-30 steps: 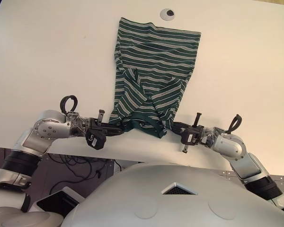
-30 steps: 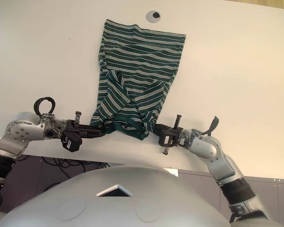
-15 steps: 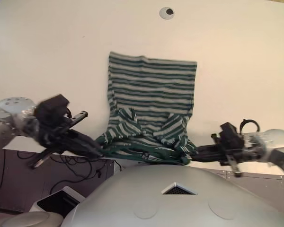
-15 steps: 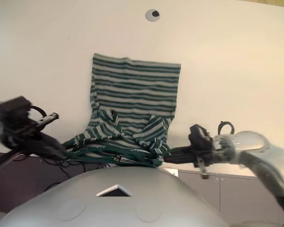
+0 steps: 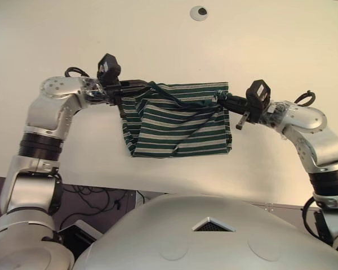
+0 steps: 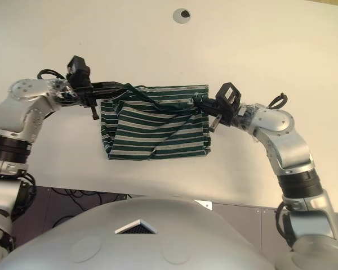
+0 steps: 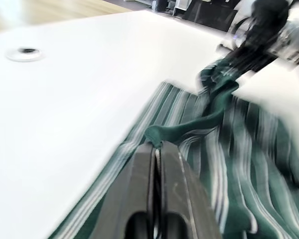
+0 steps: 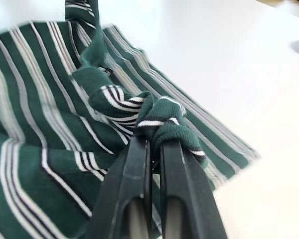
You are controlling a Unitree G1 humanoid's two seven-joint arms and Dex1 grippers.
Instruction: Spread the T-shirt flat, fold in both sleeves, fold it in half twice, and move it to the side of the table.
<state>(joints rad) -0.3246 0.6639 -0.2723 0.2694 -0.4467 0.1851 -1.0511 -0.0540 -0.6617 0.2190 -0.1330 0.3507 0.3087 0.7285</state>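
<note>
The T-shirt (image 5: 177,126) is dark green with thin white stripes running across it. It is doubled over into a wide rectangle. Its near edge is a soft, rounded fold, its two side edges are fairly straight, and the far edge lies flat just beyond the two grippers. The upper layer is rumpled, with slanting creases near both far corners. A plain green band of cloth sags in a loose strand across the layer, from one far corner towards the other. The garment sits about midway across the worktop (image 5: 281,45), rather nearer the near edge than the far edge and well apart from both side edges.

The left gripper (image 7: 157,145) is at the shirt's far left corner, with its fingers (image 7: 139,169) clenched on a small pinch of the green band. The right gripper (image 8: 152,142) is at the far right corner. Its fingers (image 8: 177,164) are clamped on a bunched knot of cloth that shows both the green and the white-striped trim. Both arms come in from the sides, each wrist just outside the shirt's outline.

Close to the far edge of the worktop, well beyond the shirt, is a round cable grommet (image 5: 199,12).
</note>
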